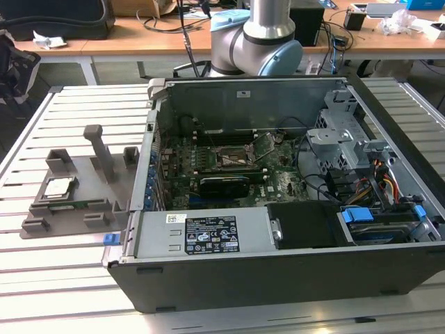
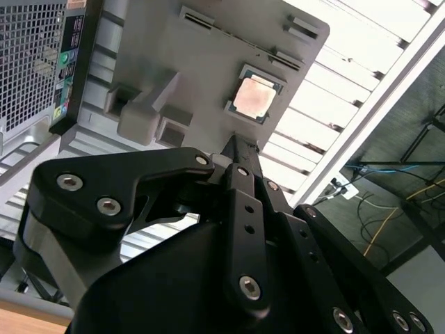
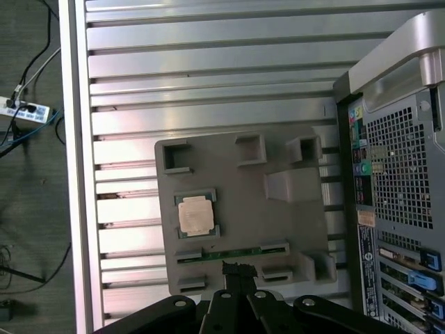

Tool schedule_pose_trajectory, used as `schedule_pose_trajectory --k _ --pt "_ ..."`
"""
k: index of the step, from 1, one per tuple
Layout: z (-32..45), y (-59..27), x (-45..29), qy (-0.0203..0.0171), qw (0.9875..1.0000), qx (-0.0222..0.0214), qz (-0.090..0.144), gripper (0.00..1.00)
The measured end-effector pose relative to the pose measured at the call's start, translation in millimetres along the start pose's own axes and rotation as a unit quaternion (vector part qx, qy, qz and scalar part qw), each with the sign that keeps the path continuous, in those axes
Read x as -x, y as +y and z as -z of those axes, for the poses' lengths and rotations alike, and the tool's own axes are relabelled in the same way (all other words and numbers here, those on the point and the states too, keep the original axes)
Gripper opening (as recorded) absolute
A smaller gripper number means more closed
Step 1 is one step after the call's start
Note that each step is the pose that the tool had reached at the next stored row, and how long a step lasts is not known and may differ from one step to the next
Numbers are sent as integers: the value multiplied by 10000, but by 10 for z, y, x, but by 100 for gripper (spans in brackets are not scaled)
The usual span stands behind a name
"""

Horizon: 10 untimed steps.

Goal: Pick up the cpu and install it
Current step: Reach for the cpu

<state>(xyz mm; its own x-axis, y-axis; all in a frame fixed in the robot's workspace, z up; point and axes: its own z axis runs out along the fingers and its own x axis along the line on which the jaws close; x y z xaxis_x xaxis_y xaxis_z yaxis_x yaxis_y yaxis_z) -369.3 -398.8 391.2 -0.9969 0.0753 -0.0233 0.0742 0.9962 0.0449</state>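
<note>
"Black metal comes nearest: the gripper (image 2: 236, 142), its fingertips pressed together into a single point, with nothing between them."

"And the cpu?"

"Just past those tips, and apart from them. The cpu (image 3: 194, 213) lies flat with its dull silver top up, seated in a raised-corner nest on the grey fixture plate (image 3: 243, 202). In the first wrist view the gripper hangs over the plate's edge, close to a thin green strip (image 3: 233, 252) lying in a slot there."

"What carries the plate?"

"A slatted metal table (image 3: 208, 69). The plate rests on it just beside the open computer case (image 1: 278, 278), on the exterior view's left of it, and an upright post (image 1: 101, 149) rises from the plate."

"Anything inside the case?"

"A green motherboard (image 1: 278, 181), with the square socket frame (image 1: 233, 156) near its middle. Behind the case stands the arm (image 1: 261, 42), and farther back are wooden desks (image 1: 139, 38) strewn with cables."
</note>
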Motion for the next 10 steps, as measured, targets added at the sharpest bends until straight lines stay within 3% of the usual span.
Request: schedule_pose_trajectory --k 10 --pt "1 -6 -80 0 10000 0 0 11"
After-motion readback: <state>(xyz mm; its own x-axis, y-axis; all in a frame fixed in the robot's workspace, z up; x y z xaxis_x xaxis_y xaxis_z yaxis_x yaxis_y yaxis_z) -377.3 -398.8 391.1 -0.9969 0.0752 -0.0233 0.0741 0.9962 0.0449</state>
